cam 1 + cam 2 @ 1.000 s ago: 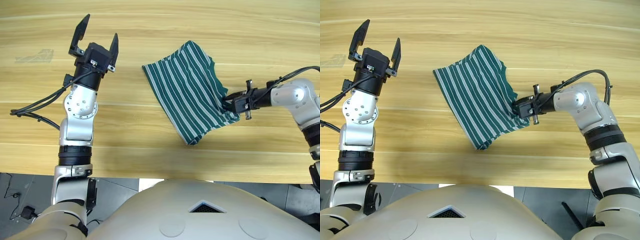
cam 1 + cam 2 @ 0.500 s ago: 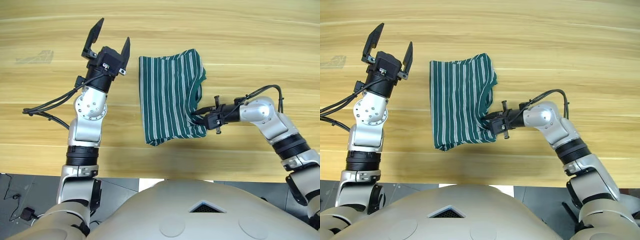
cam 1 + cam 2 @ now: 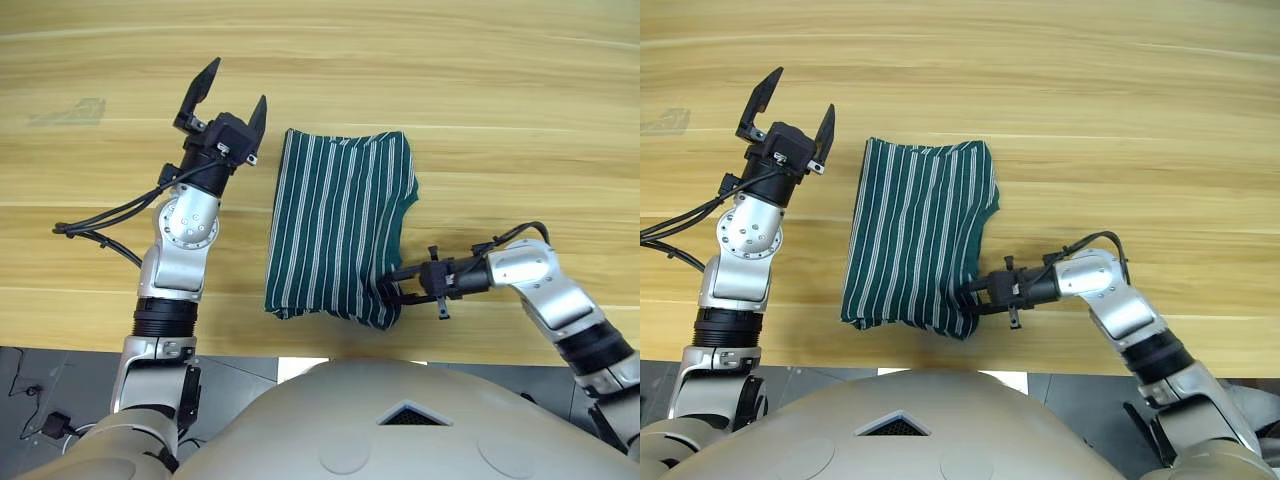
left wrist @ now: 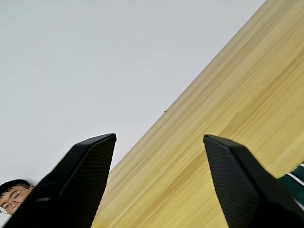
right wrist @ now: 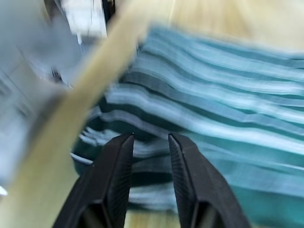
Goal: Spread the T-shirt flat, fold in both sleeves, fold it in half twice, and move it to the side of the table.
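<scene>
The folded green-and-white striped T-shirt (image 3: 340, 225) lies as a rough rectangle on the wooden table (image 3: 500, 80), its near end close to the table's front edge. My right gripper (image 3: 385, 292) is low at the shirt's near right corner and part open on the cloth; in the right wrist view its fingers (image 5: 114, 180) stand apart over the striped fabric (image 5: 228, 95). My left gripper (image 3: 237, 85) is raised just left of the shirt's far left corner, open and holding nothing. In the left wrist view, the left gripper (image 4: 159, 137) shows the table between its fingers and a bit of shirt (image 4: 294, 178) at the edge.
The table's front edge (image 3: 300, 352) runs just below the shirt. Black cables (image 3: 90, 215) trail from my left arm over the table's left part. Bare wood stretches beyond and to the right of the shirt.
My right gripper has dragged the shirt left and toward the front edge, turning it so its stripes run near to far. The left arm has shifted slightly right, still open.
</scene>
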